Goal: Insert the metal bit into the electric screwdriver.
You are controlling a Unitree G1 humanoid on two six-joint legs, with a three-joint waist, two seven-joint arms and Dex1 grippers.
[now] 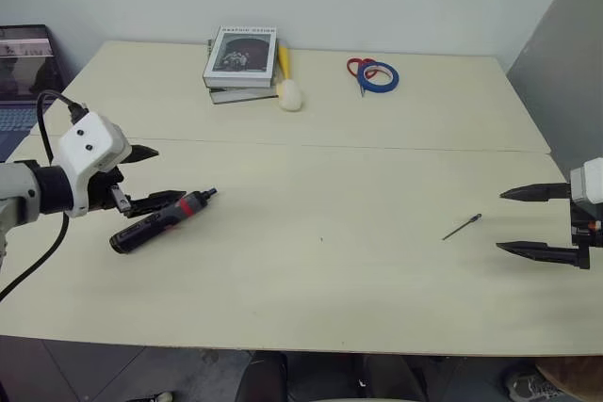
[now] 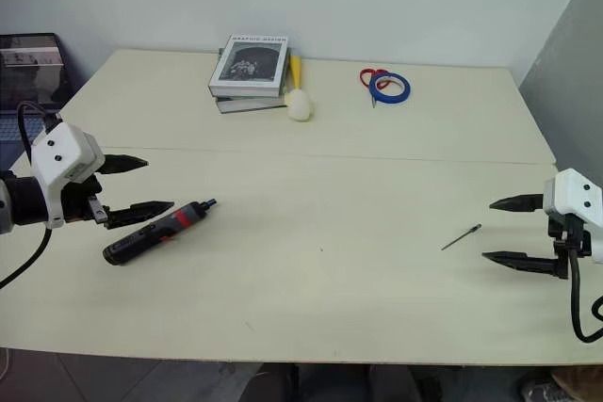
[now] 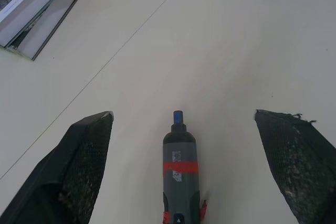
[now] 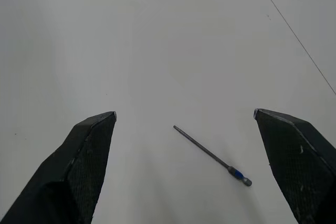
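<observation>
The electric screwdriver (image 1: 162,220), black with a red band, lies flat on the table at the left, its tip pointing right and slightly away. My left gripper (image 1: 160,176) is open above it, one finger on each side of its handle end; in the left wrist view the screwdriver (image 3: 180,171) lies between the spread fingers without touching them. The metal bit (image 1: 463,227), a thin dark rod, lies on the table at the right. My right gripper (image 1: 501,221) stands open just right of it, fingers apart and pointing left; the right wrist view shows the bit (image 4: 212,156) lying between them.
At the back of the table (image 1: 320,185) lie a stack of books (image 1: 241,63), a yellow-handled white brush (image 1: 287,87), red-handled scissors (image 1: 359,68) and a blue tape roll (image 1: 379,77). A laptop (image 1: 24,72) sits off the left edge. A grey wall panel stands at the right.
</observation>
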